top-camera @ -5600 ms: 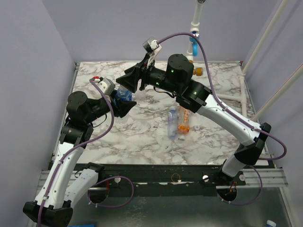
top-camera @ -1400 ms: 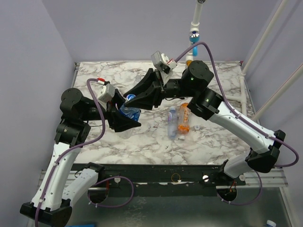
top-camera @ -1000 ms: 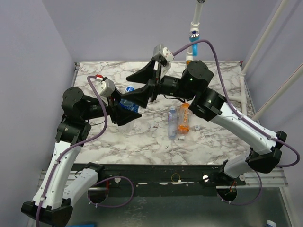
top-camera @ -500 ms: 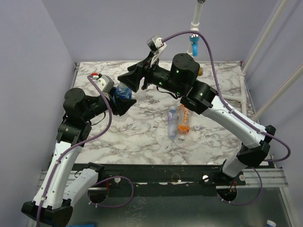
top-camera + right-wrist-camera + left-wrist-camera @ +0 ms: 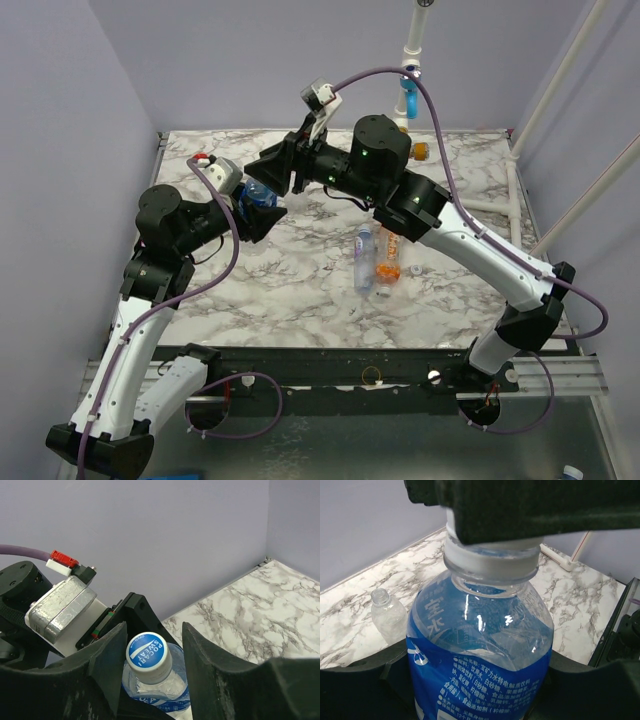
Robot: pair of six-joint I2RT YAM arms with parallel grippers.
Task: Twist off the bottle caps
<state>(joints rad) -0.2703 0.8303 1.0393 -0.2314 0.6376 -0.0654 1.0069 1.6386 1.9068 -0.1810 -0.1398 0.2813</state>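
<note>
My left gripper (image 5: 262,213) is shut on the body of the clear bottle with the dark blue label (image 5: 258,196) and holds it above the table's far left. In the left wrist view the bottle (image 5: 480,645) fills the frame between my fingers. Its white cap (image 5: 148,657) has a blue printed top and sits on the neck. My right gripper (image 5: 152,650) is open with one finger on each side of the cap; a gap shows on the right side. The right gripper (image 5: 277,170) is just above the bottle in the top view.
A slim light-blue-labelled bottle (image 5: 362,258) and an orange bottle (image 5: 388,258) lie side by side mid-table, with a loose white cap (image 5: 416,270) beside them. A clear unlabelled bottle (image 5: 387,615) stands uncapped behind the held one. A white pipe (image 5: 408,90) with an orange fitting (image 5: 420,152) is at the back.
The left gripper still holds the bottle in nearly the same place. The right gripper is in nearly the same place too and still straddles the cap.
</note>
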